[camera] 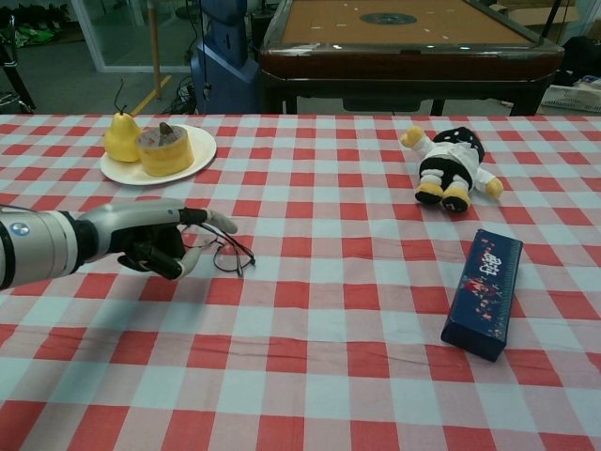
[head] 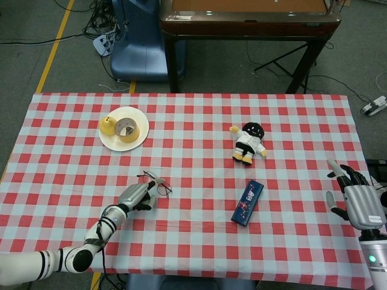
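Left robot hand (head: 136,196): low over the table (head: 199,244), fingers reaching to a pair of glasses (head: 158,183); fingertips at the frame, contact cannot be confirmed.
Glasses: thin dark wire frame, lying on the cloth just right of the left robot hand.
Right robot hand (head: 357,202): at the table's right edge, fingers apart, holding nothing.
Plate (head: 141,134): far left area, carrying a yellow pear (head: 107,125) and a small cake, side by side.
Doll (head: 248,142): right of centre, lying flat.
Blue box (head: 248,202): near the doll, on the front side, set at an angle.
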`<state>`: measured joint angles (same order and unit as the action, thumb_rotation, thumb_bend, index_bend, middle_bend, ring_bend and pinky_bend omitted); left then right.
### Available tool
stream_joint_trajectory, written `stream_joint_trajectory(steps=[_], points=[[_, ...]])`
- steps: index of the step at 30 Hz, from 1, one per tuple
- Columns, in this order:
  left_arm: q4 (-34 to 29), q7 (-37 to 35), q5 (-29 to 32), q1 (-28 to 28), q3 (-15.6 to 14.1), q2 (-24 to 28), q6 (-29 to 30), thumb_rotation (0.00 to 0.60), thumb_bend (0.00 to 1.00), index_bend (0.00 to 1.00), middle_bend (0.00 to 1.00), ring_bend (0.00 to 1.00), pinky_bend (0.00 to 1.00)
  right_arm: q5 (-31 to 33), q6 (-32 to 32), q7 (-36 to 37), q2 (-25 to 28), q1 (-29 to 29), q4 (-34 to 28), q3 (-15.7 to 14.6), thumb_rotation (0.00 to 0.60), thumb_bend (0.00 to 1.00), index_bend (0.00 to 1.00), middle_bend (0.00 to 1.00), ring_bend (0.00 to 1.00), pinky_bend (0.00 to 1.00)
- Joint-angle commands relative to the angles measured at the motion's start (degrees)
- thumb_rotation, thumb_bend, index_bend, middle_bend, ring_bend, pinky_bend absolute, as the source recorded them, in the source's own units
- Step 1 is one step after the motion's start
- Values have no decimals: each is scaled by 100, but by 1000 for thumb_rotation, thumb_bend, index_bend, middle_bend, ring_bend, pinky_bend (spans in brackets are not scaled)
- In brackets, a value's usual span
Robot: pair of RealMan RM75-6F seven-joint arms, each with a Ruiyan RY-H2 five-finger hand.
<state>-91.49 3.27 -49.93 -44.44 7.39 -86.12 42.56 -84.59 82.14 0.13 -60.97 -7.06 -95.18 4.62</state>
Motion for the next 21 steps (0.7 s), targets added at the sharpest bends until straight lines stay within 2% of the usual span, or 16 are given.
stream_joint_trajectory(steps=[1,8,14,21], points=[[116,-46,66,-13,10,-66,-38,600,714,144,1000,992,1000,0,-4,-2,2,-2,1,1,600,447,0,325,131,191],[241,-90,154,-19,-15,-108,-121,600,714,144,1000,992,1000,0,-12,-10,7,-10,-11,5,600,448,0,325,131,191],[-19,-231,-92,115,73,142,100,600,714,144,1000,992,1000,-19,-21,-17,5,-26,-20,9,600,448,0,326,131,191],[-38,-241,-114,173,23,276,104,600,714,145,1000,992,1000,-38,-12,-12,-6,-29,-20,6,600,448,0,325,131,191]])
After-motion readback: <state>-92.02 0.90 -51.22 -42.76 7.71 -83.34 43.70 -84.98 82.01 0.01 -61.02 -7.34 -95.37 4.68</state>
